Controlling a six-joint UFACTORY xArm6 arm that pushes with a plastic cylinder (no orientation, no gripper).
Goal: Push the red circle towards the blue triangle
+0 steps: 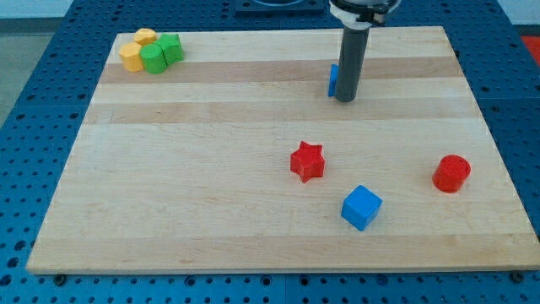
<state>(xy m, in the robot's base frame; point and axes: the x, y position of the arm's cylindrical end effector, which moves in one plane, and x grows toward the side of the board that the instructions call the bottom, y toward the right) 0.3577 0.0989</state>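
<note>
The red circle (451, 173) lies near the view's right edge of the wooden board (211, 186), low down. The blue triangle (333, 79) is near the view's top, mostly hidden behind my rod, with only a blue sliver showing on the rod's left. My tip (345, 99) rests on the board right against that blue block, far up and to the left of the red circle.
A red star (307, 161) sits near the board's middle and a blue cube (362, 207) below and right of it. Two yellow blocks (137, 49) and two green blocks (161, 54) cluster at the top left corner.
</note>
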